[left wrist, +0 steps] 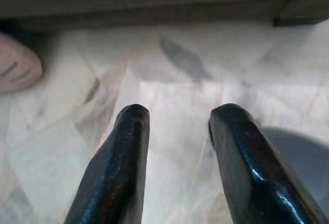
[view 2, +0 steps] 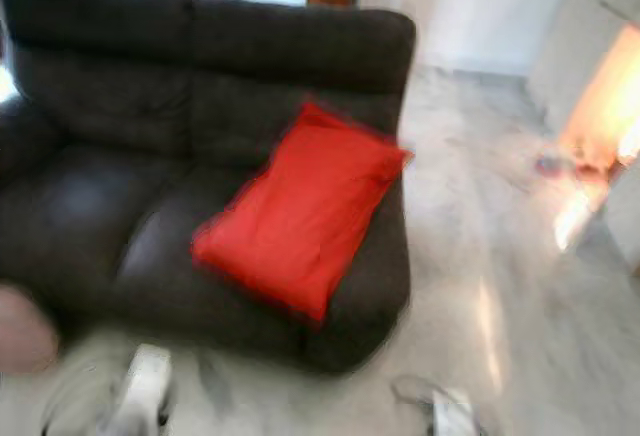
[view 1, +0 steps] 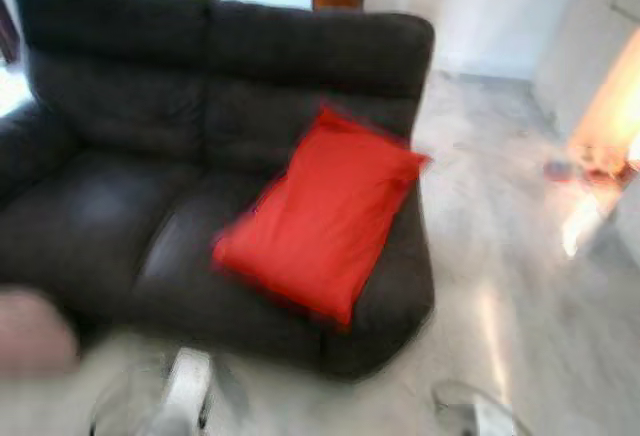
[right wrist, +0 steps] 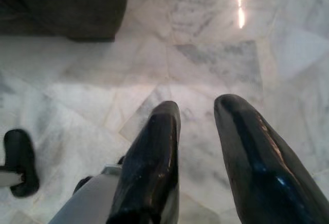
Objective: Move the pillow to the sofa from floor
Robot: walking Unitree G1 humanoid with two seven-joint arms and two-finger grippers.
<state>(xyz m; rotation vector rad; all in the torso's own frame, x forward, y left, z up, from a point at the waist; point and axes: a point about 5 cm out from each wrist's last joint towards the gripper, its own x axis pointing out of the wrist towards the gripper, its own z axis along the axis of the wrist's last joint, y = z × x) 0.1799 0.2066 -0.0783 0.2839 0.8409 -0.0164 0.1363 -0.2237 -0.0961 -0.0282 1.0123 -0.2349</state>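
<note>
pillow: red pillow [view 1: 320,214] is on the sofa [view 1: 120,156], right-hand seat, centre of the frame; top end leans on the backrest, lower end near the seat's front edge
task state: looks done as judged from how it lies; nothing red on the floor [view 1: 500,286]
left tool: left tool [left wrist: 177,147] fingers apart, empty, aimed at bare marble floor just in front of the sofa base
right tool: right tool [right wrist: 198,147] fingers apart, empty, over the floor near the sofa's corner
step in hand: probably backing off / checking placement; keep both arms low and clear of the seat so nothing drags the pillow forward
risk: lower corner sits close to the seat edge, could slide; a nudge toward the backrest would fix that
pillow axis: long axis runs diagonally, upper right to lower left of the frame; tilted, not flat
other: pinkish object [left wrist: 18,70] on the floor at lower left, too blurred to identify
</note>
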